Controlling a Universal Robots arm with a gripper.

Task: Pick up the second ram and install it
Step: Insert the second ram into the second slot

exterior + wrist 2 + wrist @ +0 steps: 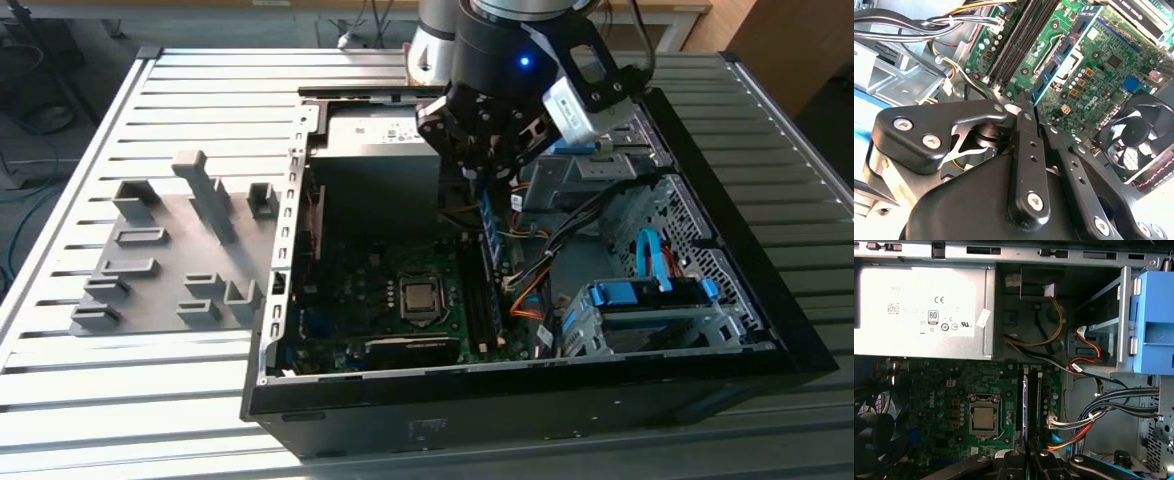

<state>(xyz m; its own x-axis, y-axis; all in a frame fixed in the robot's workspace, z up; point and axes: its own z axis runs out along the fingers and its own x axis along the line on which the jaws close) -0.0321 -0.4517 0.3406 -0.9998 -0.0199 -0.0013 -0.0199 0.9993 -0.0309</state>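
My gripper (487, 172) hangs over the open computer case (747, 300), shut on the second ram (489, 232), a thin blue-green stick held on edge. In the second wrist view the black fingers (1026, 132) clamp one end of the ram (1066, 50), whose black chips face the camera above the motherboard. The first wrist view looks down past the gripper (1027, 456) along the ram's edge (1025, 405), which runs in line with the dark memory slots (1036, 400) beside the CPU socket (984, 420). Whether the stick touches a slot I cannot tell.
A grey slotted tray (187, 250) lies on the ribbed table at the exterior view's left. Inside the case are the power supply (921, 305), bundled cables (1094, 415), a blue drive cage (654, 290) and a fan (1136, 135) away from the slots.
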